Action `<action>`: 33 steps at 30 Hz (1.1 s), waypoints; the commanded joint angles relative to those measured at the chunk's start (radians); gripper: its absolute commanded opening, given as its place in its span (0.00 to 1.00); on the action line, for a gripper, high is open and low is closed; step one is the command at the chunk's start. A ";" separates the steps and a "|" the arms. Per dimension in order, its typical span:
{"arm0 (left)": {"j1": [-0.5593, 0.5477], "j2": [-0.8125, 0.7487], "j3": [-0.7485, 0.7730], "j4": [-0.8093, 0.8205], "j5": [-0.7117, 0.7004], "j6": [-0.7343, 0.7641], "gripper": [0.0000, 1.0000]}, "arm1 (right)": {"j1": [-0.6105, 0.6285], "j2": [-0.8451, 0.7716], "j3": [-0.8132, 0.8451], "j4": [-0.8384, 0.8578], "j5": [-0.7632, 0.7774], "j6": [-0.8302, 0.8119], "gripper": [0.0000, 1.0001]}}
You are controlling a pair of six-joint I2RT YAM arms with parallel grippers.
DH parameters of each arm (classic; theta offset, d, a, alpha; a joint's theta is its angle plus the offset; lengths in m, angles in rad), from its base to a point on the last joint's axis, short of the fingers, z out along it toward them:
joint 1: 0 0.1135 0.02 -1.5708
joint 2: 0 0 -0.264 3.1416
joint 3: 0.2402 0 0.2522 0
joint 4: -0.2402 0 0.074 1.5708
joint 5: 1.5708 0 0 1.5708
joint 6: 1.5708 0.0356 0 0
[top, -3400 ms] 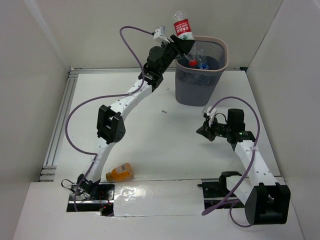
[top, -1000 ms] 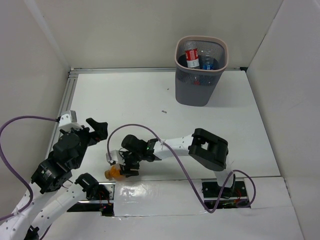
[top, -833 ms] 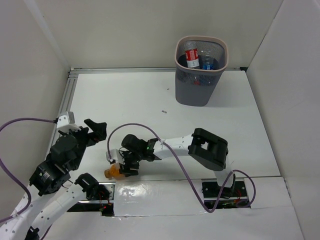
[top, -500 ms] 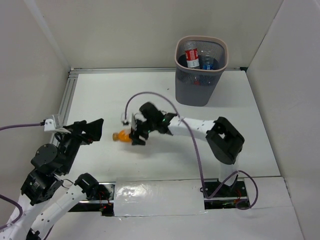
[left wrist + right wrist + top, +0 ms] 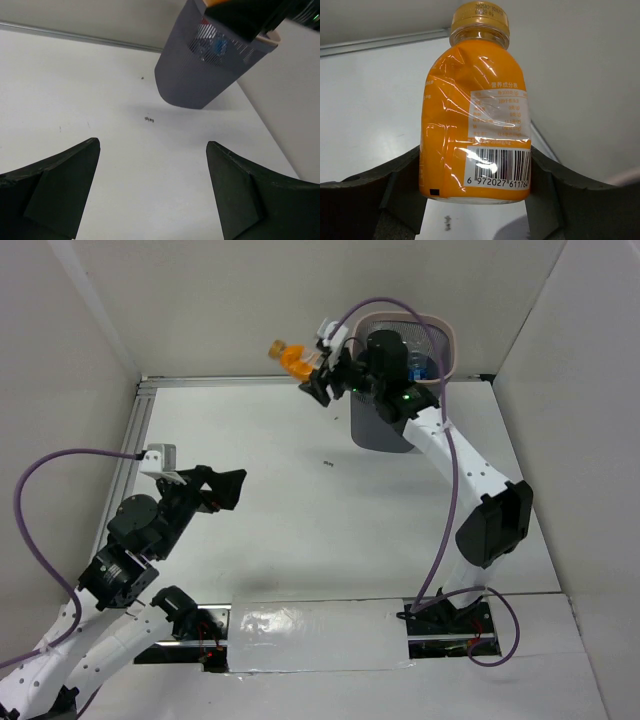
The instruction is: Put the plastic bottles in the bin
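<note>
The stubby orange-filled bottle hangs in the air just left of the bin, with my right gripper shut on it. In the right wrist view the orange bottle stands cap up, and both fingers press its lower sides. The bin is a grey mesh basket with a pale pinkish rim, at the table's far edge. A blue-labelled bottle lies inside it, and blue and red labels show through the bin's mesh. My left gripper is open over the left part of the table, with nothing between its fingers.
White walls close in the table on the left, back and right. A metal rail runs along the left edge. A small dark speck marks the white tabletop. My right arm stretches up across the right half toward the bin.
My right gripper has carried the orange bottle from the near left of the table up and across to beside the bin's rim. The left arm has moved well away from the bin, its gripper opening fully.
</note>
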 commanded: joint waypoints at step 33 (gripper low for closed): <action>0.006 0.338 -0.113 0.257 0.242 -0.009 1.00 | -0.310 -0.236 0.149 -0.227 0.466 0.285 1.00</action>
